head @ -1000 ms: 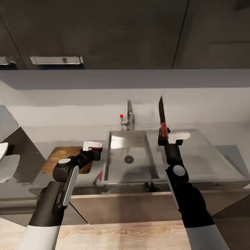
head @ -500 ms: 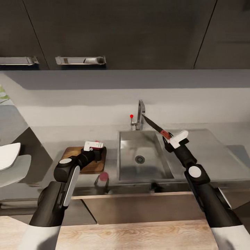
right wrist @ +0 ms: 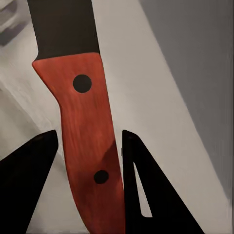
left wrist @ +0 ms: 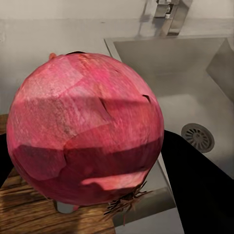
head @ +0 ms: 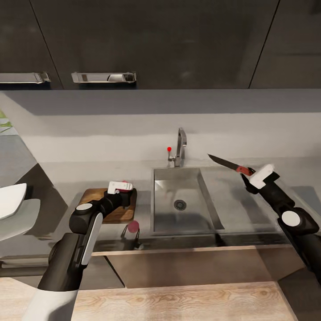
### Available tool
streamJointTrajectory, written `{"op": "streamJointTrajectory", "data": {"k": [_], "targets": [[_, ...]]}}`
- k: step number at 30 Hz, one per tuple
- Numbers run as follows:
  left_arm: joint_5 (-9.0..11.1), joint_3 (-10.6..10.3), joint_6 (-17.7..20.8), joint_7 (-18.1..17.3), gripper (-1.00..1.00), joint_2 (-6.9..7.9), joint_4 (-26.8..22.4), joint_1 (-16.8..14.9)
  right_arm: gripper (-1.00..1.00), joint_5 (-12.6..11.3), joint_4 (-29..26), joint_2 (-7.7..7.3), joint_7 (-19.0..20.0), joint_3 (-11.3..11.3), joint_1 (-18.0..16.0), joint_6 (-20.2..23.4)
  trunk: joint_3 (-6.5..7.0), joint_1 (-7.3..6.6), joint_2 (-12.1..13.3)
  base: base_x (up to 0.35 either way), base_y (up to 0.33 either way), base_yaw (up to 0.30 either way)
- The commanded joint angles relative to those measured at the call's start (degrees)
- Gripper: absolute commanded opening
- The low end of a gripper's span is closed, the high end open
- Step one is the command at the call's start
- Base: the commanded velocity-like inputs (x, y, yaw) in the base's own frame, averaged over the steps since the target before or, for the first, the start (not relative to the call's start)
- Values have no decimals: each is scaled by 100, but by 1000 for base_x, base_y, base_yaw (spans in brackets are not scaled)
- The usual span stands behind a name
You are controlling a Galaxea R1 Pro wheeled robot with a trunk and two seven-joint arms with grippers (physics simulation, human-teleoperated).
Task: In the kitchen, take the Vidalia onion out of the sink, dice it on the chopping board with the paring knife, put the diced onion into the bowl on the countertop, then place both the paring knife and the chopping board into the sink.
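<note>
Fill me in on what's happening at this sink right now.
The left gripper holds a red-skinned onion over the chopping board, just beside the sink. The right gripper grips the paring knife by its red handle, raised above the drainboard, blade pointing toward the tap. The basin looks empty, and no cutting has started. A white bowl sits at the far left.

onion (left wrist: pixel 85 131) mottled pink-red, papery skin, over dark brown grained chopping board (left wrist: pixel 24 212). paring knife (right wrist: pixel 85 131): red handle with two black rivets, dark blade. sink (head: pixel 180 203) grey steel.
</note>
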Motion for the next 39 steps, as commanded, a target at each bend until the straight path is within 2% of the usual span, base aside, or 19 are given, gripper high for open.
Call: {"op": "streamJointTrajectory", "data": {"k": [1,4,7,11,17,18,20,21,23,26,30,32,35,39], "targets": [[2,4,31,-23,-100,-3,-5,-6,-100,48,-10,-44,79,6,-5,27,-12,4,-12,0,0,0],[2,6,33,-23,-100,-3,-5,-6,-100,47,-10,-123,475,-40,-5,-16,-12,4,-12,0,0,0],[2,7,30,-23,-100,-3,-5,-6,-100,44,-10,-140,698,-228,-5,-141,-12,4,-12,0,0,0],[2,4,31,-23,-100,-3,-5,-6,-100,40,-10,-143,786,-401,-5,-202,-12,4,-12,0,0,0],[2,2,29,-23,-100,-9,-5,-6,-100,61,-10,-140,770,-383,-5,-209,-12,4,-12,0,0,0],[2,2,29,-23,-100,-6,-5,-6,-100,119,-10,-140,767,-371,-5,-209,-12,4,-12,0,0,0],[2,3,29,-23,-100,-6,-5,-6,-100,465,-10,-140,764,-279,-5,-215,-12,4,-12,0,0,0],[2,3,29,-23,-100,-5,-5,-6,-100,978,-10,-140,761,-177,-5,-222,-12,4,-12,0,0,0],[2,3,29,-23,-100,-4,-5,-6,-100,1386,-10,-140,730,-127,-5,-218,-12,4,-12,0,0,0],[2,2,29,-23,-100,-3,-5,-6,-100,1711,-10,-140,690,-93,-5,-209,-12,4,-12,0,0,0],[2,2,31,-23,-100,-7,-5,-6,-100,1944,-10,-140,627,-85,-5,-203,-12,4,-12,0,0,0],[2,2,34,-23,-100,-6,-5,-6,-100,1974,-10,-140,372,-82,-5,-207,-12,4,-12,0,24,0],[2,2,35,-23,-100,-7,-5,-6,-100,1982,-10,-139,207,-83,-5,-215,-12,4,-12,0,152,0],[2,2,35,-23,-100,-5,-5,-6,-100,1987,-10,-138,155,-84,-5,-217,-12,4,-12,0,287,0]]}}
